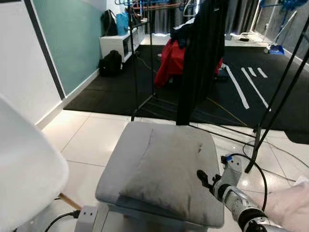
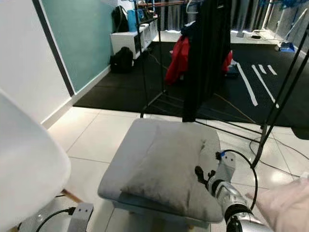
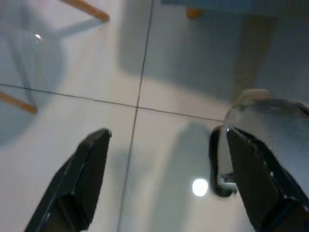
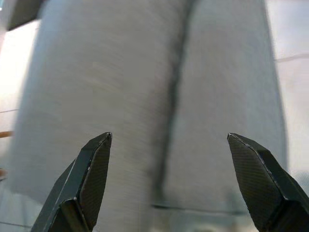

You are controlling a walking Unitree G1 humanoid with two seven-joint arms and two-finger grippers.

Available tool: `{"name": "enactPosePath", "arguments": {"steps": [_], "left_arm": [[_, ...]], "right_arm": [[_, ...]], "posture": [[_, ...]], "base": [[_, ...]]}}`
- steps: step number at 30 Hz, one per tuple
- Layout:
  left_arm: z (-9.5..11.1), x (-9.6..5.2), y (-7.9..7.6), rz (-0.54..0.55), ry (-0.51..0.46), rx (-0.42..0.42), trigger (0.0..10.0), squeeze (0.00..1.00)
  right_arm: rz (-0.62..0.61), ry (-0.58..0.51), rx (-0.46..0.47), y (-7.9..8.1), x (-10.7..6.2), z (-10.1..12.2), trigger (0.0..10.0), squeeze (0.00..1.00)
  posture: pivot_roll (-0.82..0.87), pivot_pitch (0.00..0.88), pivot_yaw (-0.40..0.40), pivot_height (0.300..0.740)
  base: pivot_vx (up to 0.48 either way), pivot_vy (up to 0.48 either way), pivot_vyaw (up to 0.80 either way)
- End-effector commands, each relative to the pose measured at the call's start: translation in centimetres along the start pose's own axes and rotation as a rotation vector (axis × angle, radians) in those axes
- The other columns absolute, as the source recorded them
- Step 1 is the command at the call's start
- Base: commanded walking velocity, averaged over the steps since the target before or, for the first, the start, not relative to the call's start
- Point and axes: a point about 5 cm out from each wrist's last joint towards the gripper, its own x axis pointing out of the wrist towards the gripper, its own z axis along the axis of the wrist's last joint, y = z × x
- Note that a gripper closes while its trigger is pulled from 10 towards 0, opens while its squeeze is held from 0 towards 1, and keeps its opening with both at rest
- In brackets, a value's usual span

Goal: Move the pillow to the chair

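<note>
On the grey ottoman [image 1: 120, 159], the pillow [image 1: 169, 169] lies flat, long axis running from near edge to far edge, slightly skewed. Right gripper [image 1: 205, 180] sits at the ottoman's right edge beside the pillow, fingers apart. Left gripper [image 3: 164, 183] hangs over the floor tiles [image 3: 159, 77], fingers apart. White chair [image 1: 24, 174] stands left.

Open floor [image 1: 91, 140] lies between the white chair [image 1: 24, 169] and the ottoman [image 1: 120, 164]; a clothes rack [image 1: 145, 63] stands behind.
</note>
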Motion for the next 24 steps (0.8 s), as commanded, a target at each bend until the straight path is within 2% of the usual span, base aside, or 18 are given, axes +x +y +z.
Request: {"name": "enactPosePath", "arguments": {"steps": [1, 3, 6, 7, 9, 10, 11, 12, 13, 14, 16, 18, 19, 20, 21, 22, 23, 24], "left_arm": [[0.2, -0.2, 0.3, 0.048, -0.071, -0.091, 10.0, 0.0], [0.4, -0.3, 0.4, 0.078, -0.139, -0.21, 10.0, 0.0], [0.5, -0.5, 0.4, 0.089, -0.177, -0.296, 10.0, 0.0], [0.5, -0.5, 0.3, 0.091, -0.194, -0.356, 10.0, 0.0], [5.0, -0.6, 5.0, 0.148, -0.378, -0.543, 10.0, 0.0], [5.0, -0.6, 5.0, 0.148, -0.378, -0.543, 10.0, 0.0], [8.0, -1.1, 7.3, 0.15, -0.511, -0.612, 10.0, 0.0], [10.2, -1.6, 8.6, 0.138, -0.607, -0.649, 10.0, 0.0], [10.2, -1.6, 8.6, 0.138, -0.607, -0.649, 10.0, 0.0], [11.7, -2.0, 9.2, 0.105, -0.677, -0.661, 10.0, 0.0], [11.7, -2.0, 9.2, 0.105, -0.677, -0.661, 10.0, 0.0], [14.9, -2.7, 8.7, -0.081, -0.8, -0.65, 10.0, 0.0], [14.9, -2.7, 8.7, -0.081, -0.8, -0.65, 10.0, 0.0], [15.9, -2.7, 7.4, -0.175, -0.799, -0.506, 10.0, 0.0], [15.9, -2.7, 7.4, -0.175, -0.799, -0.506, 10.0, 0.0], [16.3, -2.7, 6.3, -0.234, -0.786, -0.393, 10.0, 0.0], [16.3, -2.7, 6.3, -0.234, -0.786, -0.393, 10.0, 0.0], [16.5, -2.6, 5.2, -0.3, -0.77, -0.335, 10.0, 0.0]], "right_arm": [[-0.033, 0.045, -0.004, -0.7, -0.3, -1.0, 10.0, 0.0], [-0.054, 0.069, -0.029, -1.2, -0.5, -1.5, 10.0, 0.0], [-0.06, 0.08, -0.037, -1.4, -0.6, -1.8, 10.0, 0.0], [-0.061, 0.085, -0.037, -1.6, -0.6, -2.0, 10.0, 0.0], [-0.062, 0.097, -0.052, -1.8, -0.8, -2.3, 10.0, 0.0], [-0.062, 0.097, -0.052, -1.8, -0.8, -2.3, 10.0, 0.0], [-0.056, 0.111, -0.069, -1.8, -0.8, -2.6, 10.0, 0.0], [-0.05, 0.123, -0.081, -1.8, -0.8, -2.8, 10.0, 0.0], [-0.05, 0.123, -0.081, -1.8, -0.8, -2.8, 10.0, 0.0], [-0.041, 0.138, -0.091, -1.7, -0.8, -3.1, 10.0, 0.0], [-0.041, 0.138, -0.091, -1.7, -0.8, -3.1, 10.0, 0.0], [0.0, 0.179, -0.12, -1.0, -0.8, -3.9, 10.0, 0.0], [0.0, 0.179, -0.12, -1.0, -0.8, -3.9, 10.0, 0.0], [0.022, 0.192, -0.13, -0.6, -0.7, -4.3, 10.0, 0.0], [0.022, 0.192, -0.13, -0.6, -0.7, -4.3, 10.0, 0.0], [0.035, 0.197, -0.138, -0.3, -0.7, -4.5, 10.0, 0.0], [0.035, 0.197, -0.138, -0.3, -0.7, -4.5, 10.0, 0.0], [0.05, 0.189, -0.132, 0.0, -0.6, -4.5, 10.0, 0.0]], "posture": [[-0.13, 0.056, -0.006, 0.567], [-0.13, 0.056, -0.008, 0.557], [-0.13, 0.056, -0.01, 0.547], [-0.13, 0.057, -0.01, 0.542], [-0.13, 0.056, -0.011, 0.532], [-0.13, 0.056, -0.011, 0.532], [-0.13, 0.055, -0.014, 0.527], [-0.13, 0.054, -0.013, 0.522], [-0.13, 0.054, -0.013, 0.522], [-0.13, 0.054, -0.013, 0.517], [-0.13, 0.054, -0.013, 0.517], [-0.14, 0.05, -0.013, 0.507], [-0.14, 0.05, -0.013, 0.507], [-0.14, 0.045, -0.009, 0.502], [-0.14, 0.045, -0.009, 0.502], [-0.14, 0.044, -0.006, 0.497], [-0.14, 0.044, -0.006, 0.497], [-0.14, 0.045, -0.005, 0.497]], "base": [[0.0, 0.0, 0.0], [0.0, 0.0, 0.0], [0.0, 0.0, 0.0], [0.0, 0.0, 0.0], [0.0, 0.0, 0.0], [0.0, 0.0, 0.0], [0.0, 0.0, 0.0], [0.0, 0.0, 0.0], [0.0, 0.0, 0.0], [0.0, 0.0, 0.0], [0.0, 0.0, 0.0], [0.0, 0.0, 0.0], [0.0, 0.0, 0.0], [0.0, 0.0, 0.0], [0.0, 0.0, 0.0], [0.0, 0.0, 0.0], [0.0, 0.0, 0.0], [0.0, 0.0, 0.0]]}}
